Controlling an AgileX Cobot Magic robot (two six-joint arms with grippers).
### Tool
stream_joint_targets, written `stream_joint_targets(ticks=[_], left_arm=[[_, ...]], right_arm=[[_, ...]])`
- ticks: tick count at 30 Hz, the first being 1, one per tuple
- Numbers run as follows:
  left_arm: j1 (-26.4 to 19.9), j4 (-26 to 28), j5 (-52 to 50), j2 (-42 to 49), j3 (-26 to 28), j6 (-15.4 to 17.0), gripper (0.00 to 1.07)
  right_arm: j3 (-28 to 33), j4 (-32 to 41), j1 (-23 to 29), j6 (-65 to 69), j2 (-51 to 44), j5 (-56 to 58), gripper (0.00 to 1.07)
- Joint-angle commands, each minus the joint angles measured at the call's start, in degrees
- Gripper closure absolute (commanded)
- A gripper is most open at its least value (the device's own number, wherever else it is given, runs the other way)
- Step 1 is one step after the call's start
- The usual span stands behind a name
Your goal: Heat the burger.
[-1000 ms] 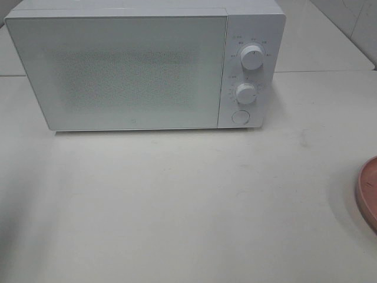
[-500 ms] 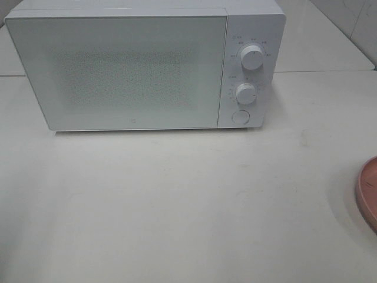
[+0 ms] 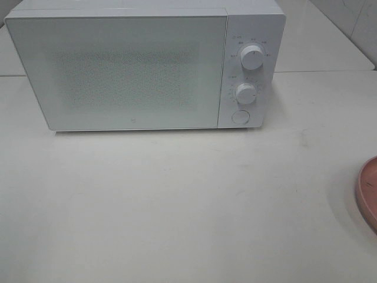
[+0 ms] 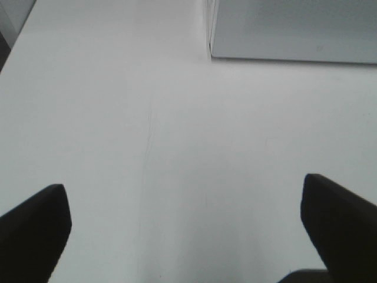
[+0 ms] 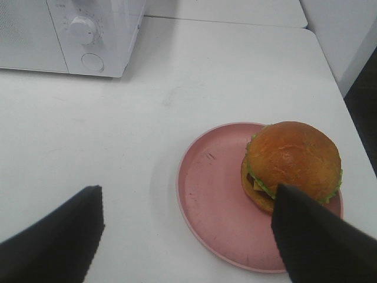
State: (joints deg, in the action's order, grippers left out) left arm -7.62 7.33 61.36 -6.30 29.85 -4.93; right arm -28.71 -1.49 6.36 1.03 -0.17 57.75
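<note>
Right claw (image 5: 185, 236) wide open, empty | left claw (image 4: 185, 227) same | burger (image 5: 293, 164) on plate (image 5: 212, 200)

Bright, flat, slightly hazy light; soft shadows, perhaps overexposed white table (image 4: 177, 147), blurred dark fingers (image 5: 53, 236).

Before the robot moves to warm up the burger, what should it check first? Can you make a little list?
1. Microwave door open for loading: not ok, it is shut.
2. Burger sitting on the pink plate: ok, off toward one rim.
3. Right gripper open and empty: ok, jaws wide apart above the plate.
4. Left gripper open and empty: ok, only bare table between its jaws.
5. Round button under the two knobs reachable: cannot tell.
</note>
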Motion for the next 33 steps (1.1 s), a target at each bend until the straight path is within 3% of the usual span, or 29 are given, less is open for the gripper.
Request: stream_joint_targets(ticks=[1,5,33], left_arm=[[-0.1,0.0,0.2,3.4,-0.2,0.5,0.07],[-0.1,0.0,0.2,7.9,-0.2,0.5,0.07],[-0.1,0.5,0.2,7.7,-0.2,0.5,0.07]], right_arm=[[0.2,-0.3,-0.3,0.1,-1.9,-0.7,0.31],[0.2,-0.3,-0.3,0.1,-1.9,-0.7,0.31],[0.2,-0.3,-0.3,0.1,-1.8,-0.7,0.31]])
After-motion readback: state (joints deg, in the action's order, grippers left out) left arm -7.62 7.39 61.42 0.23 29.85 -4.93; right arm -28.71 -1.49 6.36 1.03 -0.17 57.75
